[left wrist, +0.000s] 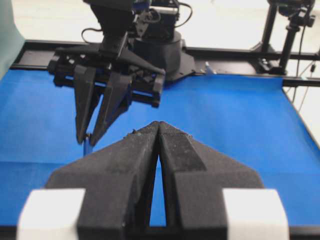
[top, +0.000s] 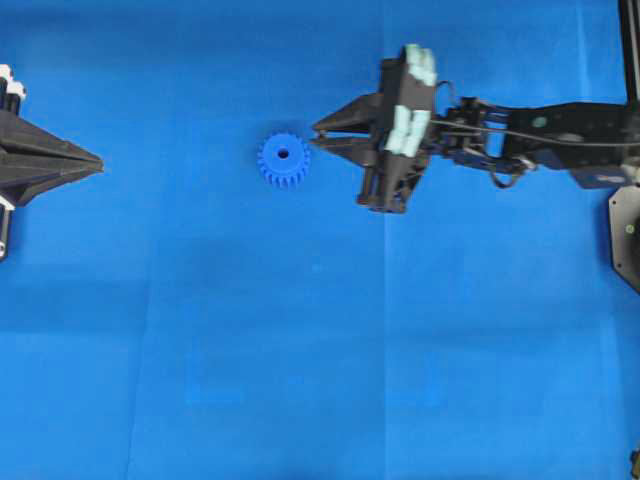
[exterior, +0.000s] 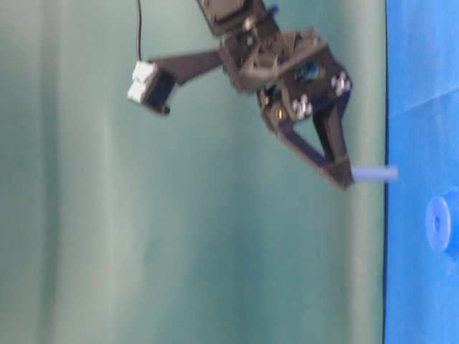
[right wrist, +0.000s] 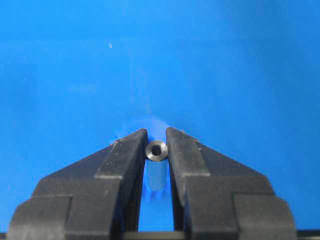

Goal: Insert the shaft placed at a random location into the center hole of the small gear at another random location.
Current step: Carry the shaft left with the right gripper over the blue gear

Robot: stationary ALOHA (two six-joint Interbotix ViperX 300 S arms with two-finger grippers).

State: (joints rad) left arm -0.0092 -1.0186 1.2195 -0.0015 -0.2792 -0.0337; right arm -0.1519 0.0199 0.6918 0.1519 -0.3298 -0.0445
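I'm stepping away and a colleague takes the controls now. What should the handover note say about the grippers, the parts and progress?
Right gripper: shut on the shaft, pinched upright between its fingertips, off the sheet.
Left gripper: shut, empty, parked at the left edge.
Small gear: flat on the blue sheet, just beyond the right gripper's tips; center hole empty.
Done: shaft picked up.
Left: line up over the hole, lower, insert, release.

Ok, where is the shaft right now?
The shaft is clamped between the right gripper fingertips, held above the blue sheet, just right of the small gear in the overhead view.
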